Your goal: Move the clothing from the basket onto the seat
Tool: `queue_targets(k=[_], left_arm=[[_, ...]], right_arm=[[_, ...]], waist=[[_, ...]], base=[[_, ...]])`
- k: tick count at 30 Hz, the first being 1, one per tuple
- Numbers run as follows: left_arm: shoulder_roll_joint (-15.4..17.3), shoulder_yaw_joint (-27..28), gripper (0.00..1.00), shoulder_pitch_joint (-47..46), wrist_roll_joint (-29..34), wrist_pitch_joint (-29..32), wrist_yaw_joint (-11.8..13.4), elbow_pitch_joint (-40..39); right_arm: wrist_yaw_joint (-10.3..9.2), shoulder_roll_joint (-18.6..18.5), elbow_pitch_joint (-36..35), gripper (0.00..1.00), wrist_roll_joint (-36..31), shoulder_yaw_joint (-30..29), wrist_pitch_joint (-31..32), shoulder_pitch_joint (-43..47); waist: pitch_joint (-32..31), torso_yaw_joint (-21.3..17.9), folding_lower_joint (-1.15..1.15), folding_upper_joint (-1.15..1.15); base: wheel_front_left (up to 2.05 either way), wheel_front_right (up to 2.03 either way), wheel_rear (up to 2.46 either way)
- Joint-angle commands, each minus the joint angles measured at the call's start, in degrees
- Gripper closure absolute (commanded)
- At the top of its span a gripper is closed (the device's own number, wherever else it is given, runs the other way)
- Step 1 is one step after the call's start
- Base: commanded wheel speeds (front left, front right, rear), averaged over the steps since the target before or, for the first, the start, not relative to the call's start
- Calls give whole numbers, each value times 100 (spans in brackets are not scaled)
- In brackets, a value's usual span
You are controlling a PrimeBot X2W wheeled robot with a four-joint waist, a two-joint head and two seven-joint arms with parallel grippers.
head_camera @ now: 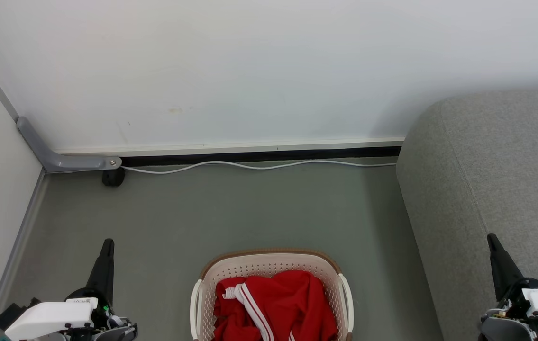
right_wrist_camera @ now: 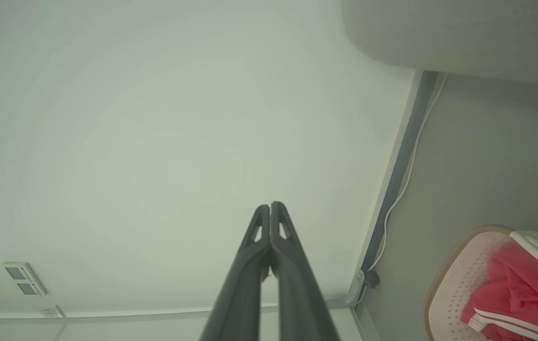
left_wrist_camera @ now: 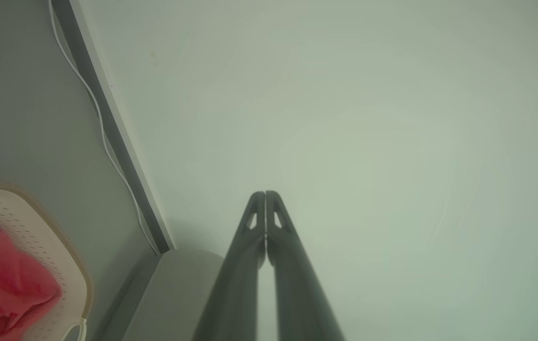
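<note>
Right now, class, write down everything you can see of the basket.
The basket is an oval, cream, plastic-looking tub with perforated walls, a brown woven-look rim and a white handle at each side. It stands upright on the grey floor, left of the sofa and apart from it. A crumpled red garment with white stripes lies inside. Its near end is out of frame.

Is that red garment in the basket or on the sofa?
In the basket: the clothing lies bunched within its perforated walls, apart from the seat.
</note>
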Motion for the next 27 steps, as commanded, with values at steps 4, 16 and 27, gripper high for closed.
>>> queue_targets(k=[4, 16, 27], left_arm=[[75, 186, 100, -331, -23, 34, -42, -167], [75, 186, 100, -331, -23, 34, -42, -167], [75, 186, 100, -331, -23, 34, -42, -167]], right_arm=[[9, -57, -178, 100, 48, 105, 43, -209], [9, -57, -178, 100, 48, 105, 43, -209], [9, -57, -178, 100, 48, 105, 43, -209]], waist=[[0, 0, 0, 0], [0, 0, 0, 0], [0, 0, 0, 0]], base=[[0, 0, 0], [0, 0, 0], [0, 0, 0]])
